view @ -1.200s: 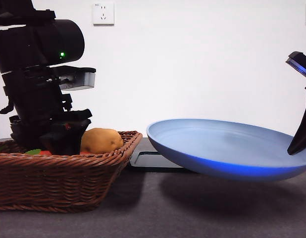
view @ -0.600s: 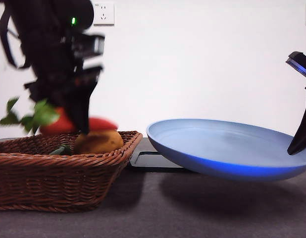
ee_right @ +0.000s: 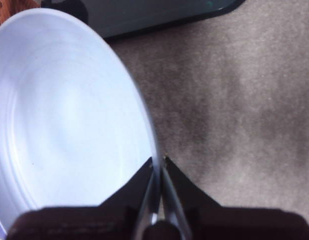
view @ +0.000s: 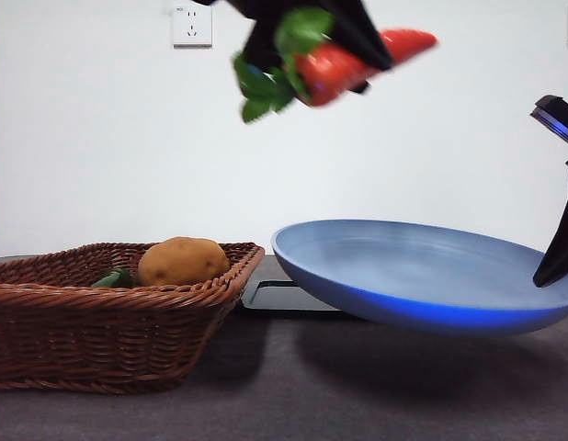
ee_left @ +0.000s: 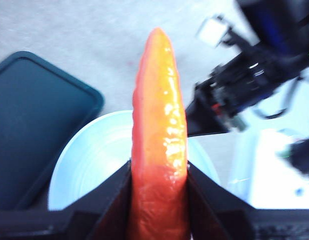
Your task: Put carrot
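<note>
Carrot (ee_left: 159, 150) leaves front-view only

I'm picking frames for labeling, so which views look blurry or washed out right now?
Front view: the carrot and left gripper holding it are motion-smeared; the basket is sharp. Left wrist view: soft throughout, glare on the carrot, plate washed out. Right wrist view: the plate is soft and pale, and the right gripper is in focus.

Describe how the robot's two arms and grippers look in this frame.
Both grippers have two matte black, wedge-shaped jaws. The left gripper rises from a black base. The right gripper has thin tapered jaws; its arm shows black housing, a white block, dark cables and a small green light, with a blue-edged part in the front view.
</note>
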